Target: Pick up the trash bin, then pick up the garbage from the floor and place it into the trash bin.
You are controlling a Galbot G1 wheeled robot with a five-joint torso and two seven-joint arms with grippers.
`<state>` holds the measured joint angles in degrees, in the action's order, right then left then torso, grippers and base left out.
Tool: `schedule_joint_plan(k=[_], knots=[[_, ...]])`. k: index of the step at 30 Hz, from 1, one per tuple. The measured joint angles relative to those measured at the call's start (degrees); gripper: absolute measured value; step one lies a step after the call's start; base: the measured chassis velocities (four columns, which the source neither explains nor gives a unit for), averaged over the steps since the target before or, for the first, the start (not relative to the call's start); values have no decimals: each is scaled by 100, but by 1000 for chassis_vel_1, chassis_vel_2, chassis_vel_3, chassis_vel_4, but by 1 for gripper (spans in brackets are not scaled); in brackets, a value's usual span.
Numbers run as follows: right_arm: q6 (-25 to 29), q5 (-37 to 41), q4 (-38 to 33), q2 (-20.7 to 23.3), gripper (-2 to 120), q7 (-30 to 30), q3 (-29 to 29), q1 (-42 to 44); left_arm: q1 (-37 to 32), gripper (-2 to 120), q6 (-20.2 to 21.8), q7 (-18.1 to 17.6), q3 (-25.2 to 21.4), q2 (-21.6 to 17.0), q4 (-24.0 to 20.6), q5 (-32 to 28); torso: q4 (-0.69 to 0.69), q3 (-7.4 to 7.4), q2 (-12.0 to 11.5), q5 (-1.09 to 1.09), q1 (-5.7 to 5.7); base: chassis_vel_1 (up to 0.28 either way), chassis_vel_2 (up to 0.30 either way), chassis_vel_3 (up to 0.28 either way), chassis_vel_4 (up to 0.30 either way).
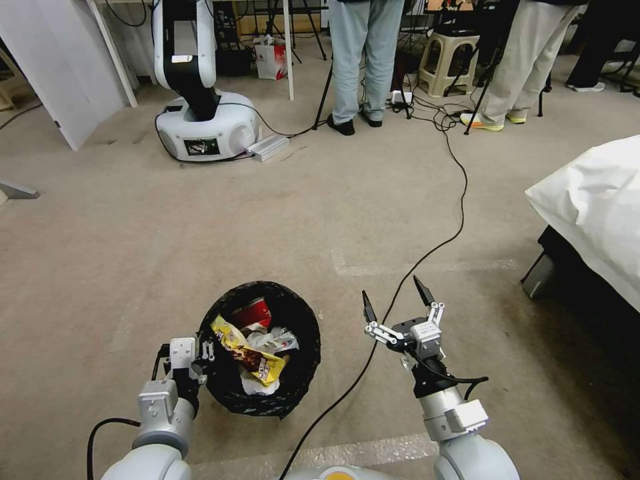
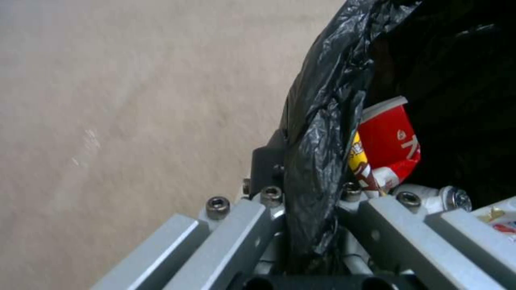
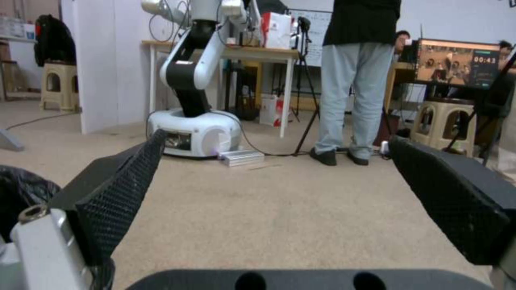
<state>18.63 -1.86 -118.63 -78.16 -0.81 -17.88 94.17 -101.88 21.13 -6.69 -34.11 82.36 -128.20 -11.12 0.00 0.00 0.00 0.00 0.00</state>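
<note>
Left gripper (image 1: 200, 352) clamped on trash bin (image 1: 303, 373)

Your head view shows worn beige carpet floor (image 1: 200, 220). At upper left of the frame stands a white robot base (image 1: 207, 127); a black power cable (image 1: 460, 200) snakes from top centre down toward the bottom edge; pale tape marks (image 1: 373, 270) cross centre.

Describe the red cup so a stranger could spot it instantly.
Find the bin, black-bagged, on the carpet before the robot, its rim clamped by the left hand. Inside at the far side lies the cup, squashed; it is the only red piece, beside a yellow wrapper and white tissues.
</note>
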Motion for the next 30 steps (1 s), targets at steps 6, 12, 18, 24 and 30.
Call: schedule_joint_plan(k=[6,12,18,24,30], knots=[[46,-29,23,-7,100,4,1,32,2,1,706,0,17,-38,-101,-350,0,0,0,0,0,0,0,0,0],[120,-53,27,-29,100,43,-9,113,234,1,1235,-27,-3,-75,44,-576,0,0,0,0,0,0,0,0,0],[152,-66,14,-45,100,75,-14,148,414,1,1350,-157,-5,-75,224,-711,0,0,0,0,0,0,0,0,0],[179,-116,2,-80,100,100,27,193,631,1,1268,-188,-42,-68,498,-811,1,-1,0,3,0,0,0,0,0],[200,-126,-20,-74,100,120,21,230,793,1,1111,-120,-59,-91,671,-928,0,0,0,-2,0,0,0,0,0]])
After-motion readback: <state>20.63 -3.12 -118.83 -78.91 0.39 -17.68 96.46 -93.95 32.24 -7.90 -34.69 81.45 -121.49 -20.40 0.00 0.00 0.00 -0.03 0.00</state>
